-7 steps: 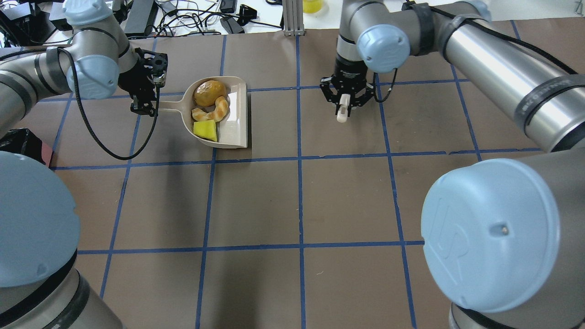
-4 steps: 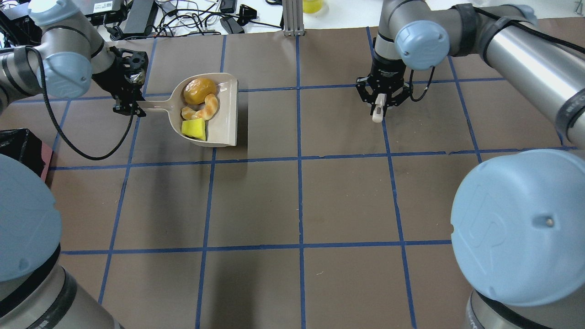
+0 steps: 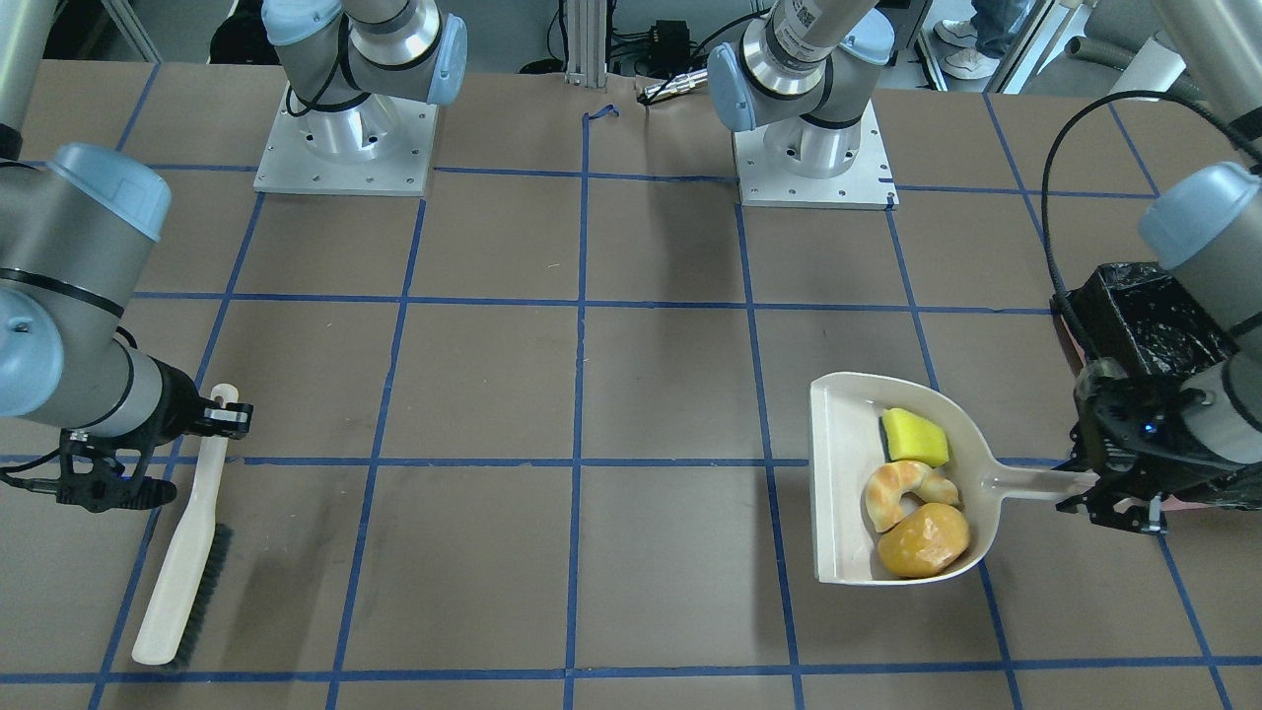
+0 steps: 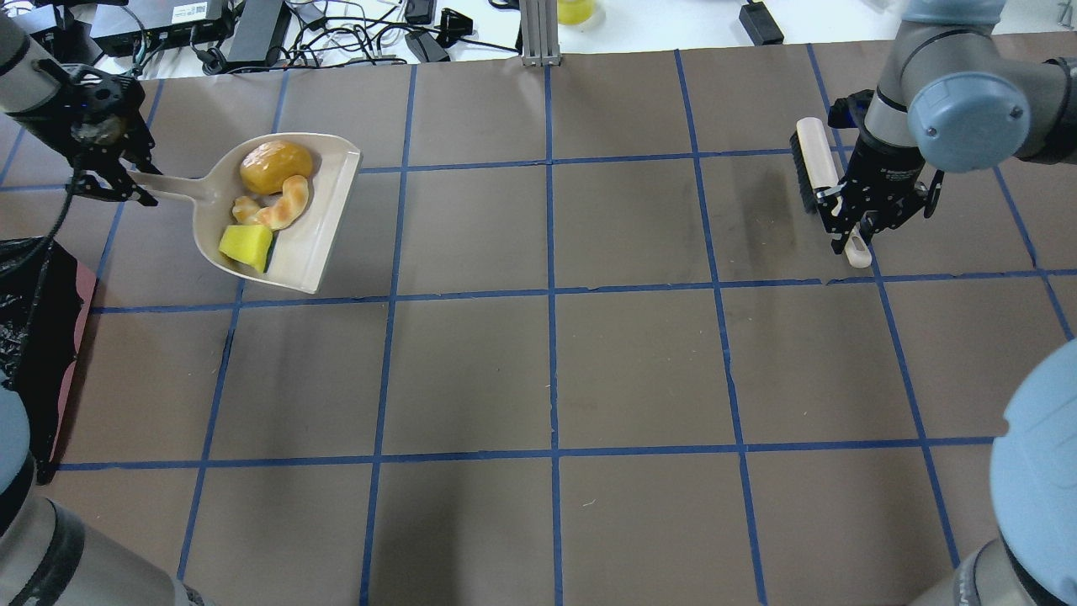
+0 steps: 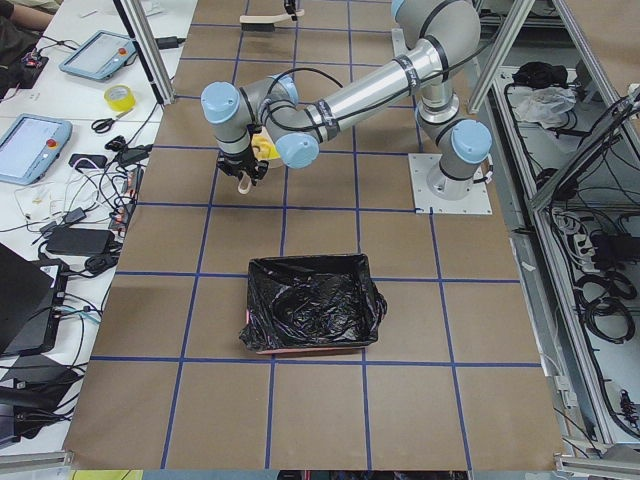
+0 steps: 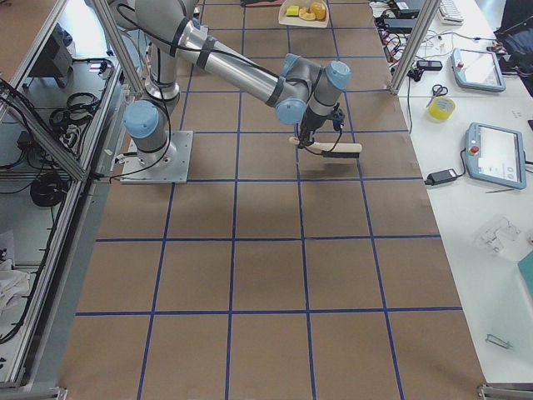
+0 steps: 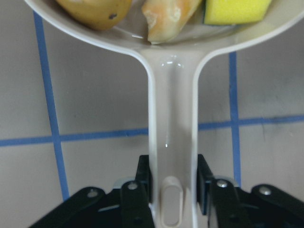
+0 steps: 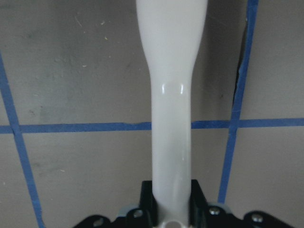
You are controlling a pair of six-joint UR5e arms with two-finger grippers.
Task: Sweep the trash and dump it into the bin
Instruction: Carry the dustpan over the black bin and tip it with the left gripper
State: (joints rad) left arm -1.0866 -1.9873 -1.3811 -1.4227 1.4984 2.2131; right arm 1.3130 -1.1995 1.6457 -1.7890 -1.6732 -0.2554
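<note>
left gripper (image 7: pixel 173 179) clamped on dustpan (image 4: pixel 324 227) handle end; pan stiff, light; trash (image 4: pixel 282 206) loose, probably rolls, so carry level. bin (image 4: pixel 34 337) at 8 o'clock. right gripper (image 8: pixel 172 202) clamps brush (image 4: pixel 812 160).

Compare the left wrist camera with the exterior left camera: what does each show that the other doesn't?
Only the left wrist view shows the left pincer shut on the dustpan handle, and lets you tell apart the potato-like lump, croissant and yellow-green wedge. Only the exterior left view shows the black-lined bin, apart from the dustpan, and the whole left arm. Both show the dustpan handle, a speck of yellow trash and the blue-taped table.
</note>
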